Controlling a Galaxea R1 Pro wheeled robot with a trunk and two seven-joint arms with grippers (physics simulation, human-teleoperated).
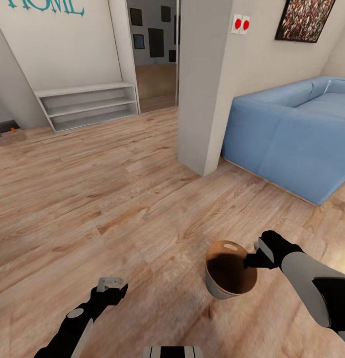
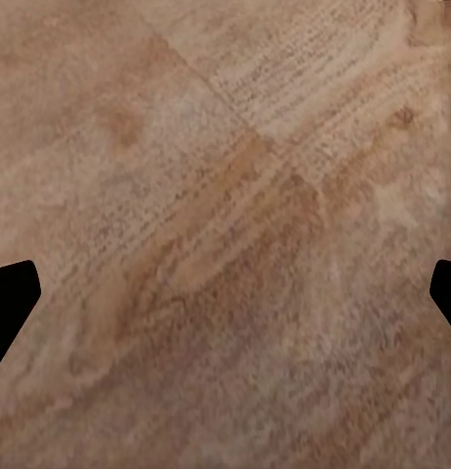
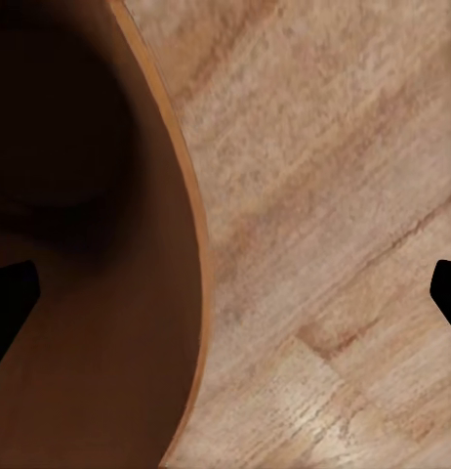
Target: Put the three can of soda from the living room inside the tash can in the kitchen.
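Our right claw is spread open around the rim of the tash can, one finger inside its coppery wall and one outside, the bin standing on the wooden floor. Our left claw hangs spread and empty. The blue sofa is ahead to the right.

The head camera looks down over the floor toward the trash can; the right wrist camera looks closely into it; the left wrist camera faces bare floor.

open wood floor ahead & left; pillar, blue sofa block right.
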